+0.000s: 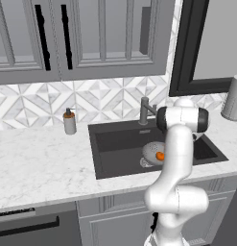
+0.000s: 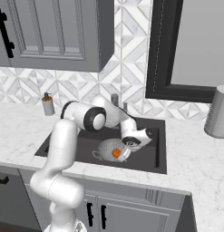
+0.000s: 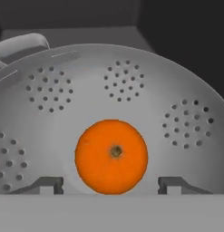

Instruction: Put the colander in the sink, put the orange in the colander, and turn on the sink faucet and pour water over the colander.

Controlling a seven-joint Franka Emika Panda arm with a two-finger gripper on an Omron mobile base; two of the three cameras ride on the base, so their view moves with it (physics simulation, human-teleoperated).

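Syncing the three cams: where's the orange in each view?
Left base view: orange right of centre, in the colander, partly behind the arm.
Right base view: centre, below the middle, in the colander beside the tool.
Hand view: lower centre, between the fingertips, apart from both.
Shared landmark: the colander in the sink.

The robot's glossy white arm (image 1: 177,158) is built of thick rounded tubular segments, bulging at the elbows. Broad dark grey, nearly black bands (image 2: 94,119) ring its joints like caps. Two small dark grey finger tips (image 3: 51,185), blocky and stepped with paler flat faces, end the hand.
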